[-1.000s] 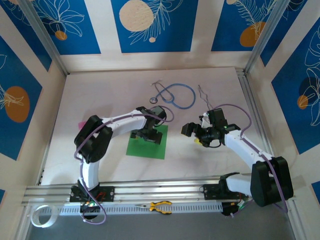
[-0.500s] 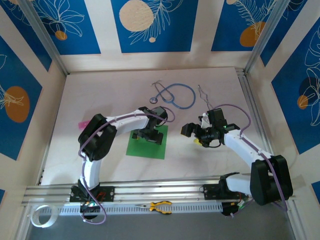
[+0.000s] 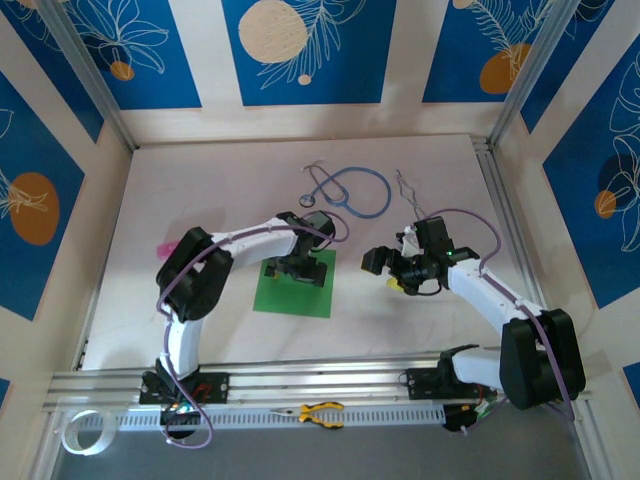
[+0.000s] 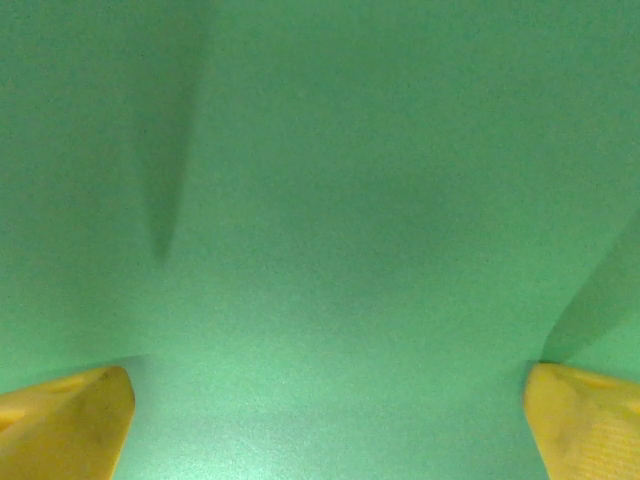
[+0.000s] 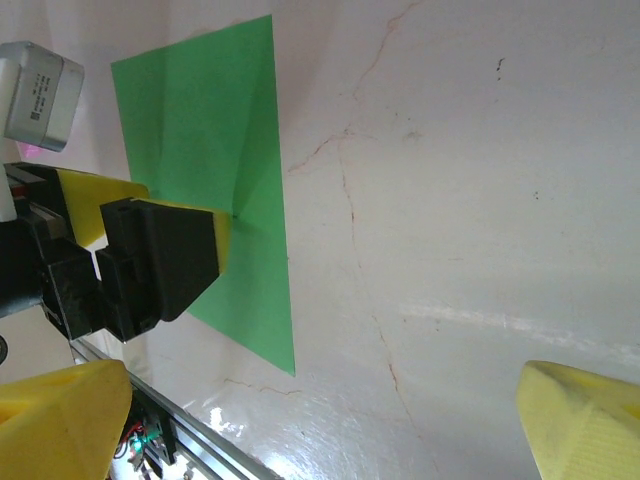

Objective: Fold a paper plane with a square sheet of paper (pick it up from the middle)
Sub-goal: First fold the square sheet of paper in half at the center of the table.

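Since a second ago your left arm's elbow has shifted slightly right and up in the top view, while its gripper has stayed over the paper; your right arm has hardly moved.

Nearest you, at the bottom of the top view, yellow-handled pliers lie on the rail, with a white ring of tape in the lower left corner.

Just beyond the rail, a little left of centre, the green sheet of paper lies flat on the table as a square. The left gripper is down on its far half. In the left wrist view its two yellow fingertips sit spread at the lower corners with green paper between them, and nothing is pinched. The right wrist view shows the same gripper at the left of the frame, one yellow tip meeting the sheet near its middle, where a faint line runs across the paper.

Right of centre in the top view, the right gripper hangs above bare table, well apart from the sheet. Its fingers are spread wide and hold nothing.

Farther back, a pink piece peeks out beside the left arm, and a blue stethoscope lies looped at upper centre.
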